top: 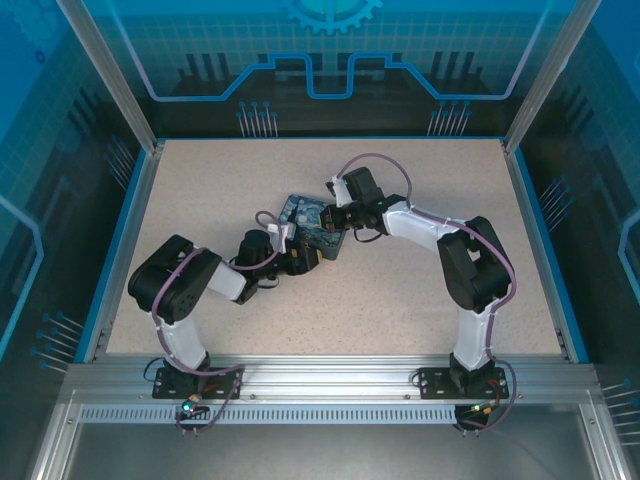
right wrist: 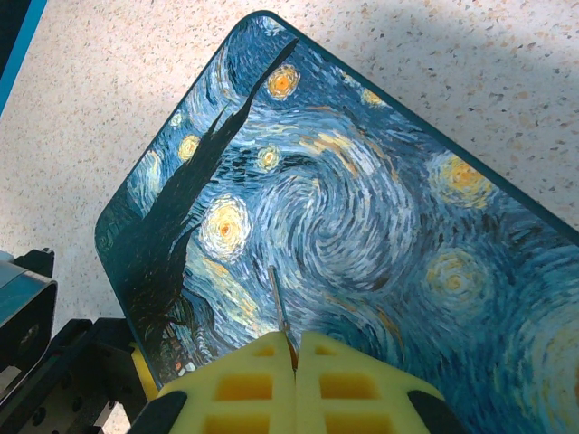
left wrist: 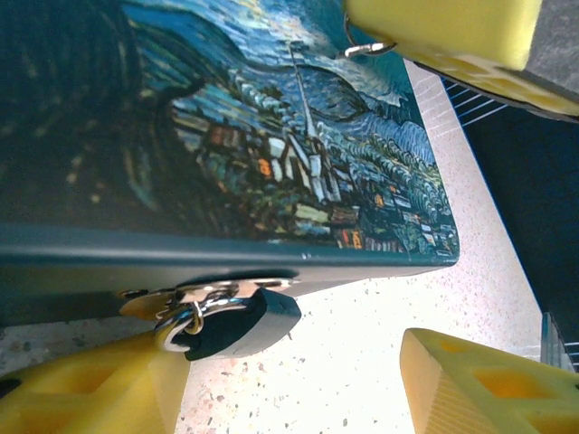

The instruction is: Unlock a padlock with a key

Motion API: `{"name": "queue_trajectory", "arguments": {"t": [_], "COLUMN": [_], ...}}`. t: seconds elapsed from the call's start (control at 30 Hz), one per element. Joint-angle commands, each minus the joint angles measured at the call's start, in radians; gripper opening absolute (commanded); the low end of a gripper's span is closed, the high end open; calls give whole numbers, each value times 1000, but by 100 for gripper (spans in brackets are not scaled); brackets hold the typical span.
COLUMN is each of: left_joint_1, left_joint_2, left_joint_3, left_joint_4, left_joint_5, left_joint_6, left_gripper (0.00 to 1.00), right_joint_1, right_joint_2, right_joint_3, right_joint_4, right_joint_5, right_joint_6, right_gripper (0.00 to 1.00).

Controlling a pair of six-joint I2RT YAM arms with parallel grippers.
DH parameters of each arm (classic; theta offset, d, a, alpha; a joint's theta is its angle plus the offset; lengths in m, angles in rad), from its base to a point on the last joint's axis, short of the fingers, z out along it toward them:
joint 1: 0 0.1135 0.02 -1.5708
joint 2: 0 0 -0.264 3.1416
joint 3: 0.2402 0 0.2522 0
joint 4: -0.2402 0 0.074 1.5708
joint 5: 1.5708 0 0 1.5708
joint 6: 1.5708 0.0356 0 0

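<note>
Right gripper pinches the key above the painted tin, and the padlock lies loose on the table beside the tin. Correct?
No. The left wrist view shows the padlock hanging from the clasp of the tin, not lying loose. The right gripper does pinch the key above the tin.

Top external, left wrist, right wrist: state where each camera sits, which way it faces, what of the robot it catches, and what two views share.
Top external: above and behind the bases, facing down on the table; both arms whole, left gripper and right gripper at the painted tin.
Left wrist: low beside the tin's front wall, facing the padlock on its hasp; own yellow fingers apart.
Right wrist: above the tin, facing down on its lid; own fingers shut on the key.
Shared: both wrist views show the lid's painting.
</note>
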Motion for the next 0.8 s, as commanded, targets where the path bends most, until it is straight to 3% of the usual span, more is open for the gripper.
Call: {"name": "queue_trajectory", "arguments": {"t": [0.0,0.4,0.77], "left_joint_1": [-10,-12,-20], "left_joint_2": [14,69,102], "left_joint_3": [21,-8,-30], "left_joint_4": [32,202,296], "left_joint_5": [-4,-77,-107], "left_joint_6": [-54,-192,-230], "left_gripper": [64,57,49], "right_joint_1": [-5,-5,-4], "right_joint_2": [20,17,13], "right_joint_3": [-16,-23,-33], "right_joint_4": [-68,-58,-50], "right_joint_5": [12,12,13], "right_joint_6": [-12,-9,-3], "right_gripper": [0,0,0]}}
